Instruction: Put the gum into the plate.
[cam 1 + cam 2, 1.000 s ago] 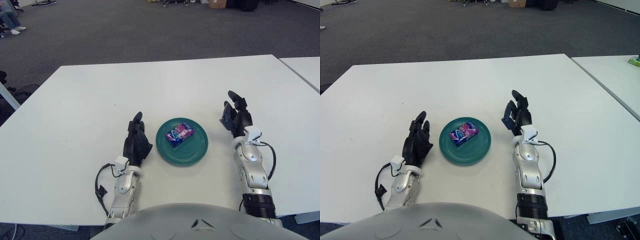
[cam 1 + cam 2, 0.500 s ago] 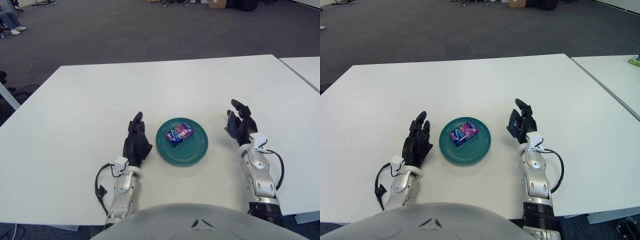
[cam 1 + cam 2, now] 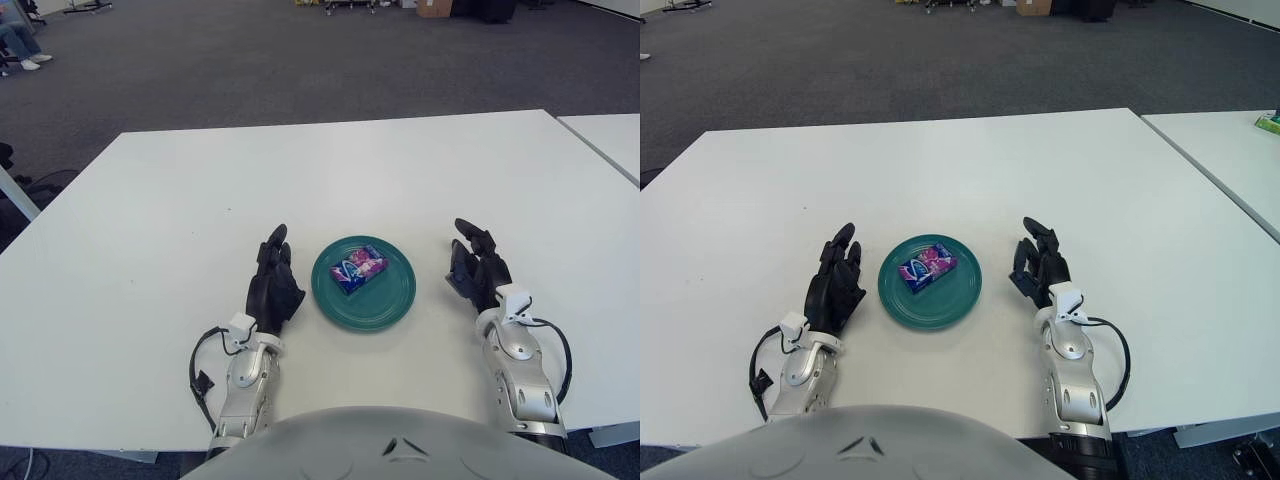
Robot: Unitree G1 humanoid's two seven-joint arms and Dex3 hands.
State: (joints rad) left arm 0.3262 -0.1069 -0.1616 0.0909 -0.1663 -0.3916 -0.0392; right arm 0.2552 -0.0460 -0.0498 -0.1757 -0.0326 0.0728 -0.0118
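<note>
A blue and pink pack of gum (image 3: 358, 268) lies inside the round green plate (image 3: 391, 299) near the front middle of the white table (image 3: 200, 200). My left hand (image 3: 274, 278) hovers above the table just left of the plate, fingers relaxed and open, holding nothing. My right hand (image 3: 474, 266) is to the right of the plate, a short gap away, fingers open and empty. Neither hand touches the gum or the plate.
A second white table (image 3: 610, 135) stands close at the right, with a narrow gap between the two. Grey carpet floor lies beyond the far edge. A small green object (image 3: 1269, 123) sits on the right table.
My right hand has drawn back toward me and lowered beside the plate. The left hand, the plate and the gum have not moved.
</note>
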